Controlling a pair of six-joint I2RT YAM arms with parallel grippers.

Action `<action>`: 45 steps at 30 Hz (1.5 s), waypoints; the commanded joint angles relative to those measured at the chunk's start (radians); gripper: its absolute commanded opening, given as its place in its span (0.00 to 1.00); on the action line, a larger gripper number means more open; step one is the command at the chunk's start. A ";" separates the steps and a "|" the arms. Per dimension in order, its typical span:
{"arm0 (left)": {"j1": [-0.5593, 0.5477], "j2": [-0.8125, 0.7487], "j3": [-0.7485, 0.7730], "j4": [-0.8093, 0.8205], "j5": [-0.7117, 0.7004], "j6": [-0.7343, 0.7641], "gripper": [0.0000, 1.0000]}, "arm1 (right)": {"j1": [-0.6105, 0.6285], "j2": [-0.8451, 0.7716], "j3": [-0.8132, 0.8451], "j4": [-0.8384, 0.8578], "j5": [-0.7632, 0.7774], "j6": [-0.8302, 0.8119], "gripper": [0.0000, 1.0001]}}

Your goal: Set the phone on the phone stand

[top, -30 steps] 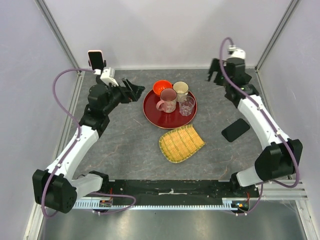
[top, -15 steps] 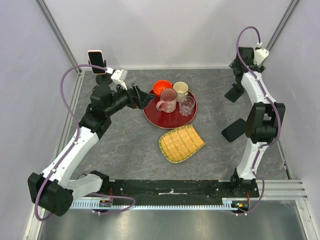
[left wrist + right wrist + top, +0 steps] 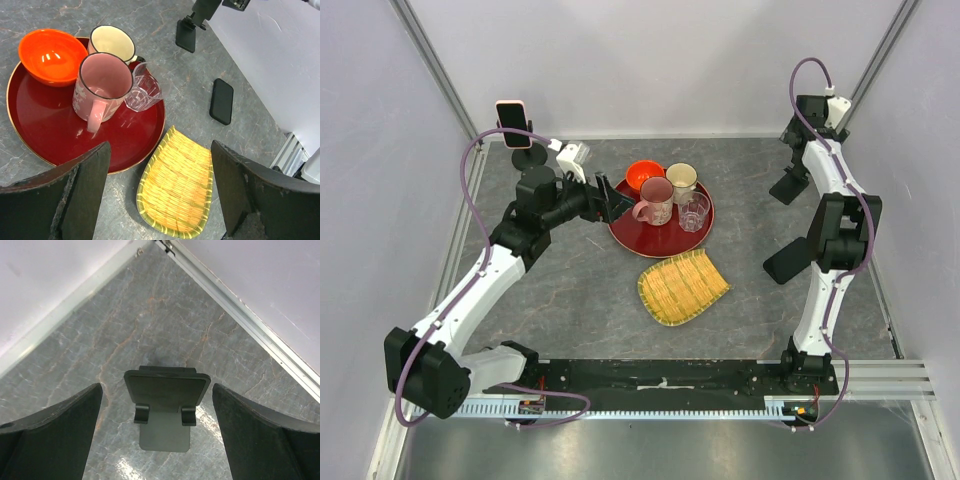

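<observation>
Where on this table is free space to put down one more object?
Bare stone lies between the red tray and the phone stand, and on the near side of the bamboo tray. The red tray itself is crowded.

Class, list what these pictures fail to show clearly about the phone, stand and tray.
- Phone: top external, the right arm covers its far end; screen side unclear.
- Phone stand: top external, too small and dark for detail.
- Red tray: left wrist, near rim hidden by a finger of the left gripper.
</observation>
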 commanded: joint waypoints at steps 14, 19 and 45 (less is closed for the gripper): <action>0.001 -0.031 0.007 0.027 -0.011 0.039 0.87 | -0.040 0.053 -0.010 -0.003 -0.030 -0.009 0.98; 0.001 -0.033 0.004 0.029 -0.019 0.042 0.87 | -0.048 0.053 -0.021 0.028 -0.059 -0.007 0.86; 0.134 -0.169 -0.003 -0.071 -0.442 -0.046 0.89 | 0.536 0.065 0.237 0.486 0.163 -0.225 0.00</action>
